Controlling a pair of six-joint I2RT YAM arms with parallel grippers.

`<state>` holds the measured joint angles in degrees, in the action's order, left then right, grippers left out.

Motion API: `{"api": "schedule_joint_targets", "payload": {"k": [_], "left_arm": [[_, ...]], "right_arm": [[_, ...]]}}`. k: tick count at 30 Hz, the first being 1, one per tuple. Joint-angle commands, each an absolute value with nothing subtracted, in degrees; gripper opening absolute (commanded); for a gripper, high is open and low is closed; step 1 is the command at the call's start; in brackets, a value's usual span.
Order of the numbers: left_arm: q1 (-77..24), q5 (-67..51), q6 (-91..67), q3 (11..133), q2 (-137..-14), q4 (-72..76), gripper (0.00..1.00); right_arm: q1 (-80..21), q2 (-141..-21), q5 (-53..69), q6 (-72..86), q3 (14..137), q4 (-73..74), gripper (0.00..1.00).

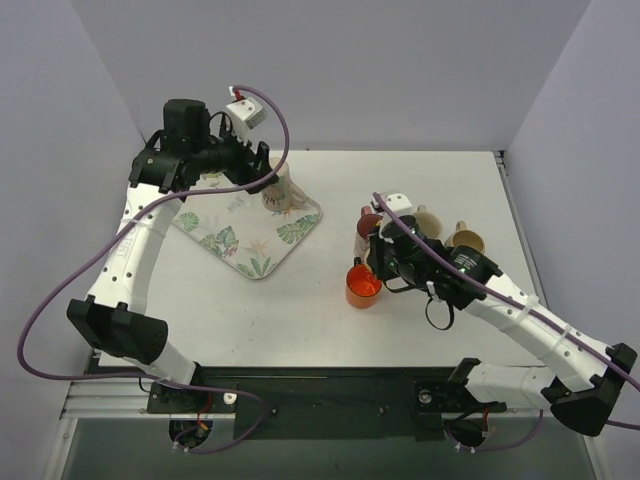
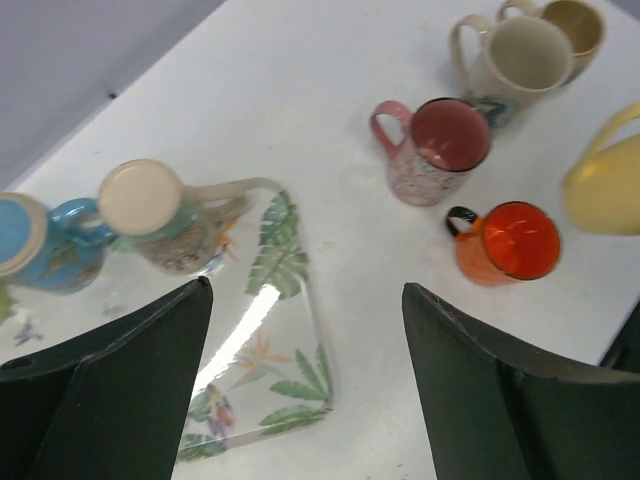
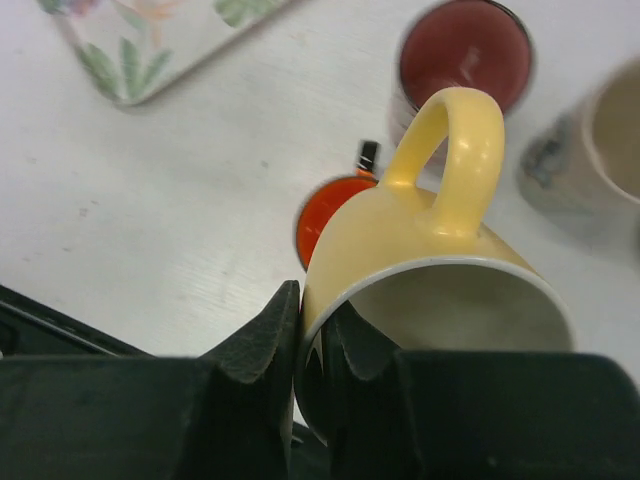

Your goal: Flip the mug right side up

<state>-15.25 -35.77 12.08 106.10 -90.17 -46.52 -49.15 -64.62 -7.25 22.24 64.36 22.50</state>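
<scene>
My right gripper point(image 3: 310, 300) is shut on the rim of a yellow mug point(image 3: 420, 240), one finger inside the wall and one outside. The mug hangs tilted above the table, its handle on the side facing the wrist camera; its yellow side point(image 2: 605, 185) shows at the edge of the left wrist view. In the top view the right gripper point(image 1: 380, 255) hides it. On the floral tray point(image 2: 275, 360) a floral mug point(image 2: 150, 205) and a blue mug point(image 2: 35, 240) stand upside down. My left gripper point(image 2: 307, 290) is open over the tray with nothing between its fingers, well above the floral mug point(image 1: 283, 190).
Several mugs stand right side up on the white table: an orange one point(image 1: 362, 285), a pink one point(image 2: 440, 145), a cream one point(image 2: 520, 55) and a tan one point(image 2: 570, 25). The orange mug point(image 3: 325, 215) lies right under the held mug. Grey walls close in the back and sides.
</scene>
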Motion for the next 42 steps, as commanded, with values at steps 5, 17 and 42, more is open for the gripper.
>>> {"api": "schedule_joint_targets", "payload": {"k": [5,17,42], "left_arm": [[-16.78,-11.89,25.48,101.96,-90.43,-41.93,0.88],[-21.36,-5.27,40.77,98.70,-97.02,-37.53,0.89],[-27.95,-4.22,83.14,121.37,-129.10,-42.18,0.90]], "right_arm": [[-38.44,-61.08,-16.45,23.55,63.74,46.16,0.00],[-28.13,-68.29,-1.41,24.70,46.68,28.66,0.00],[-27.77,-60.65,-5.71,22.85,53.26,36.03,0.77]]}}
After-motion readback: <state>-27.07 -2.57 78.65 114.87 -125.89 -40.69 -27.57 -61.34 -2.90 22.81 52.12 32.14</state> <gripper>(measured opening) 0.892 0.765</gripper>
